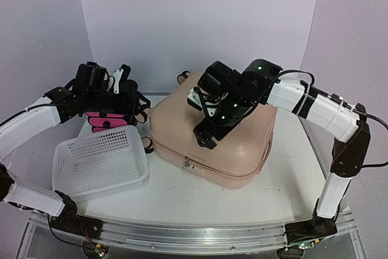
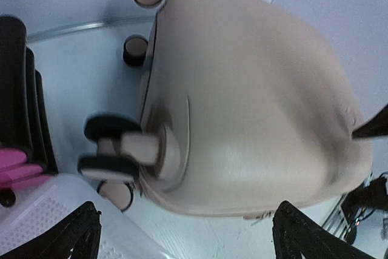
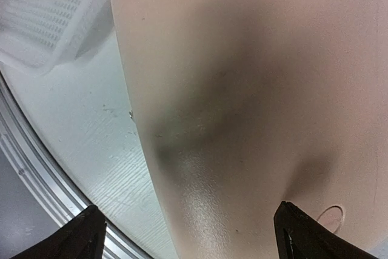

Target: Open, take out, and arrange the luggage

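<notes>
Peach luggage (image 1: 230, 159) closed beside white basket (image 1: 100, 162)

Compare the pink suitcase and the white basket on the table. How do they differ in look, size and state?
The luggage is a smooth, solid peach-pink shell; the basket is white plastic mesh. The luggage is larger than the basket. The luggage lies flat and closed, while the basket stands open at the top. The luggage has black wheels; the basket has none. Both rest on the white table, side by side.
</notes>
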Robot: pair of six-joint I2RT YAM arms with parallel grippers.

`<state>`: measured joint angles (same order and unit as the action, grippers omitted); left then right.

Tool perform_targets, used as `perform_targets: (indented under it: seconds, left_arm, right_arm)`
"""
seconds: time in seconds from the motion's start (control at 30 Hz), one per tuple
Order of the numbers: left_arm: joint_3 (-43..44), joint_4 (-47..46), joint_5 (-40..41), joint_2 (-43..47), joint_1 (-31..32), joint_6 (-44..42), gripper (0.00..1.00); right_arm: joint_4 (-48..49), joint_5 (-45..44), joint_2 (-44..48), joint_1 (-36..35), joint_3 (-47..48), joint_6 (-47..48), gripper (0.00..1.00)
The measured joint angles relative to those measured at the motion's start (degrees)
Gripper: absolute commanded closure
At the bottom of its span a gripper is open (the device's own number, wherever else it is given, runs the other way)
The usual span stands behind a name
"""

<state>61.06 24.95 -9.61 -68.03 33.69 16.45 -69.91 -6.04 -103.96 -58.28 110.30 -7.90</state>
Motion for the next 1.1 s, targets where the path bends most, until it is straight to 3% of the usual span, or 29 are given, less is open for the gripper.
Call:
perform_targets:
  seconds: [0.27,0.47,0.63,0.9,1.1]
  left_arm:
    - [18.5,2.1,-8.8,-18.4,-7.3,-1.2,0.06]
    - [22.2,3.5,-17.5,-28.5,-7.2,-2.6,0.1]
    - [23.3,3.4,-21.2,-29.8,-3.7,-2.8,0.13]
    - [31.2,0.9,-23.5,-38.4,2.7,2.1,0.15]
    - [36.1,0.2,-23.2,-42.5,5.0,1.9,0.07]
  right_arm:
    - [-1.3,-15.2,-1.4,-4.8,-3.9,3.5,0.02]
    - [2.0,-25.0,1.7,-6.5,-12.1,3.8,0.02]
    - [4.2,-27.4,8.2,-4.9,-21.2,2.7,0.02]
    - [2.5,-28.2,18.8,5.0,-32.0,1.7,0.02]
    - [2.3,-27.6,20.3,5.3,-33.1,0.5,0.02]
